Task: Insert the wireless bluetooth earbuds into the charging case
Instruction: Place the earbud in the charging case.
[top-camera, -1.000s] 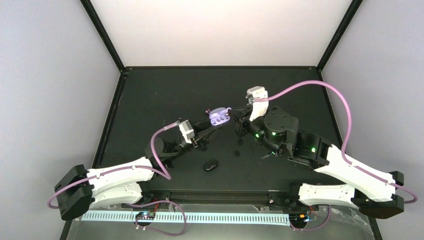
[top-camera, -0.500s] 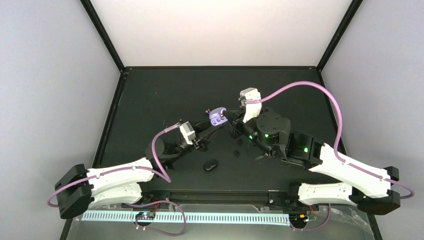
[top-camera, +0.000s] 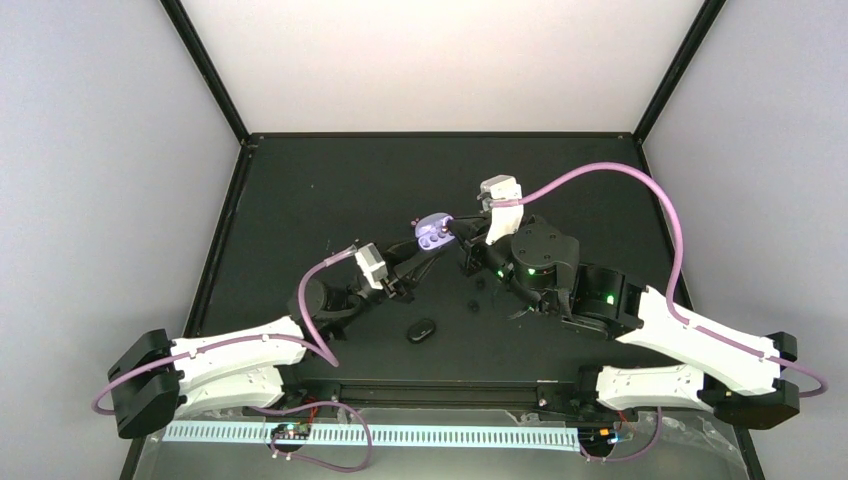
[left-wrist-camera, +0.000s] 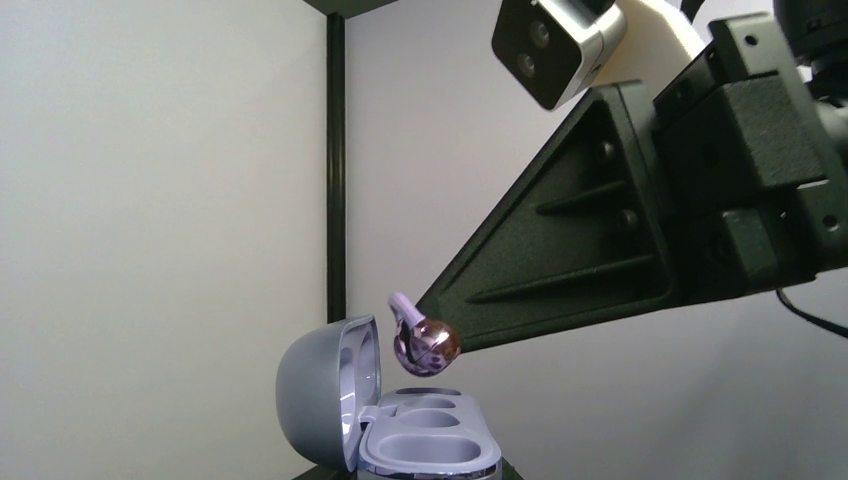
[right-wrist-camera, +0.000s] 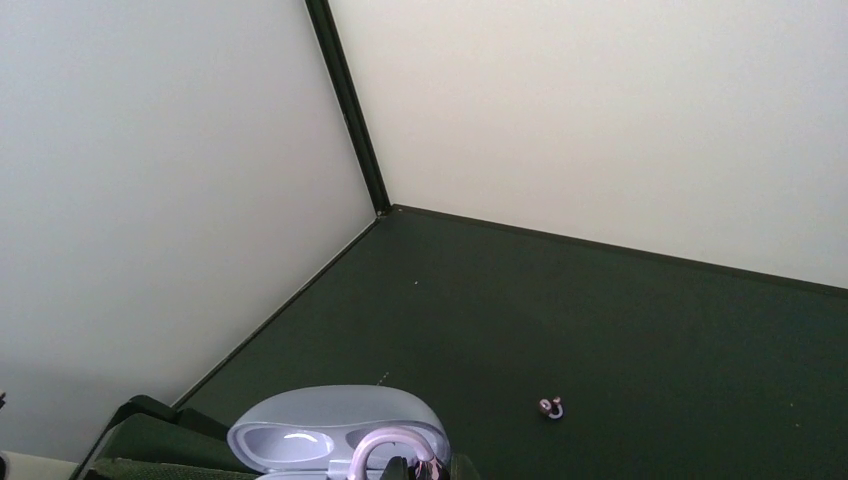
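My left gripper (top-camera: 422, 248) is shut on the base of an open lavender charging case (top-camera: 433, 231) and holds it above the table. In the left wrist view the case (left-wrist-camera: 425, 450) shows empty sockets and an upright lid (left-wrist-camera: 315, 395). My right gripper (top-camera: 457, 228) is shut on a glossy pinkish-purple earbud (left-wrist-camera: 426, 346), which hangs just above the far socket without touching it. In the right wrist view the lid (right-wrist-camera: 330, 425) and the earbud's hook (right-wrist-camera: 385, 445) sit at the bottom edge. The second pinkish-purple earbud (right-wrist-camera: 550, 407) lies on the table beyond the case (top-camera: 414, 221).
A closed black oval case (top-camera: 422, 330) lies on the dark table near the front. Two small black earbuds (top-camera: 478, 284) (top-camera: 472, 305) lie under the right arm. Black frame posts and pale walls ring the table (top-camera: 300, 190).
The right arm has swung left, bringing the earbud over the open case. The left gripper has shifted the case slightly back and left. Almost nothing moved in the last half second.
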